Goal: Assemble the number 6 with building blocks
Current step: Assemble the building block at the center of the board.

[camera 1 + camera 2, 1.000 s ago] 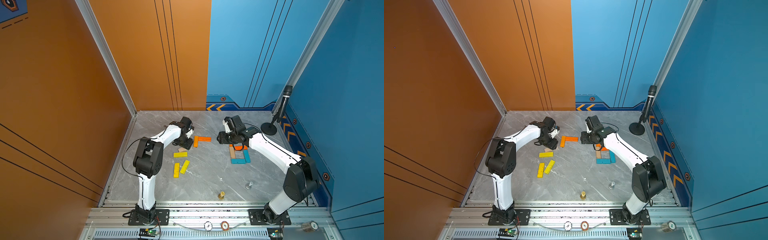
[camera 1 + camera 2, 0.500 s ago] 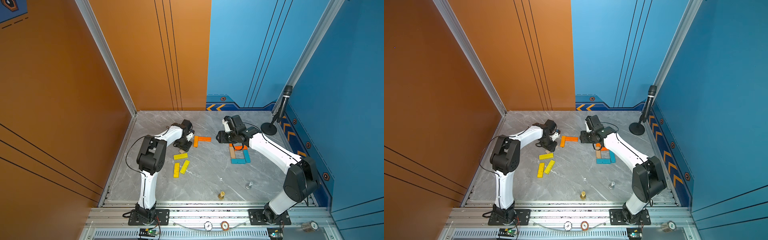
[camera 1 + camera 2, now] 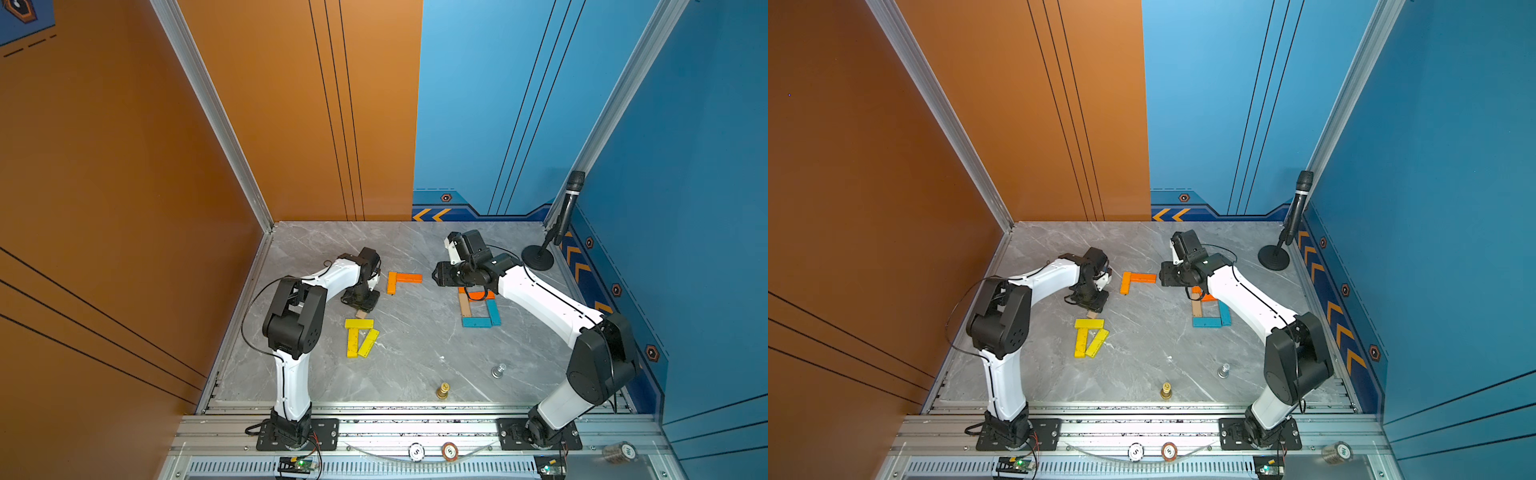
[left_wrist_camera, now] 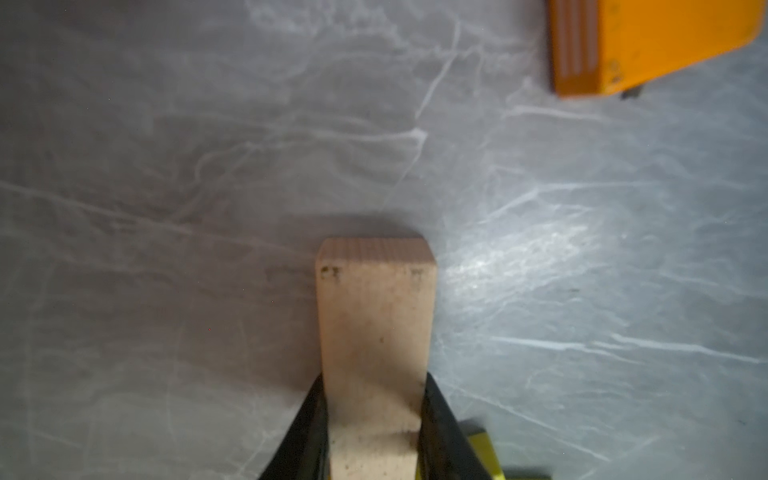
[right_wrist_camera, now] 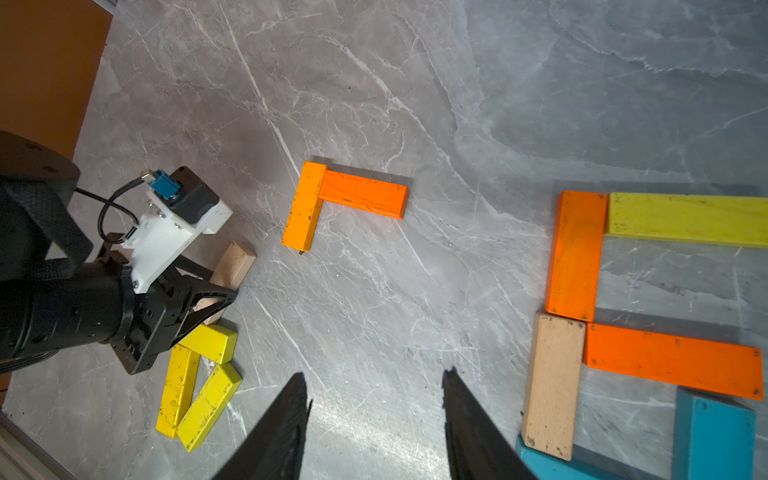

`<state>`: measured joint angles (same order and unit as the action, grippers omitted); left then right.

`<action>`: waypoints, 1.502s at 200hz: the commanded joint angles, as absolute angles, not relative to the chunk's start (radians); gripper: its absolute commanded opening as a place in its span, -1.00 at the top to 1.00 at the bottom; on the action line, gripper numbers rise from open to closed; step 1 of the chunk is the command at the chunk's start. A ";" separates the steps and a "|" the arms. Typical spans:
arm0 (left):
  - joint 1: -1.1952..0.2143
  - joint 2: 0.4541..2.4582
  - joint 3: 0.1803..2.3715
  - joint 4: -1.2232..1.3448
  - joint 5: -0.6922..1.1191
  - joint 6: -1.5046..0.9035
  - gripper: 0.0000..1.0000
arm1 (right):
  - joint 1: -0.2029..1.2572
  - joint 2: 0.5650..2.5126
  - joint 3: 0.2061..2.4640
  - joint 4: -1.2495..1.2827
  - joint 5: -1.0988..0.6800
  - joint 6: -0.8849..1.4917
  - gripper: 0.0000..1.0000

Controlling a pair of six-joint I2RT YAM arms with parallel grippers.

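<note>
Fingers of left gripper clench flat tan wooden plank at six o'clock, across its width (looks light, stiff).

Tan block gripped by left gripper. Two black fingers pressed against its long sides, near the middle. Far end left free; small dark marks seen at its corners. Grey marbled table seen underneath, shadow close by block. Orange block seen well apart, partly cut off. Bit of yellow block seen just beside one finger.
</note>
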<state>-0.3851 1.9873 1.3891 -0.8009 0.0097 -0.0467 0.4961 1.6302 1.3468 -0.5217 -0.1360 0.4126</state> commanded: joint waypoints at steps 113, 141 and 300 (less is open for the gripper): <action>-0.569 2.023 1.373 -0.770 0.045 -0.501 0.30 | 0.457 1.571 1.280 -0.496 -0.150 0.415 -0.07; -0.566 2.025 1.397 -0.769 0.032 -0.510 0.30 | 0.451 1.577 1.280 -0.492 -0.156 0.416 -0.07; -0.569 2.077 1.488 -0.770 0.041 -0.513 0.30 | 0.448 1.599 1.281 -0.490 -0.168 0.419 -0.07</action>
<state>-0.5640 2.0426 1.4723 -0.7670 0.0303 -0.5060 0.4522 1.5932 1.2919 -0.4953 -0.1555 0.4129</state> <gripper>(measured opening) 0.350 0.533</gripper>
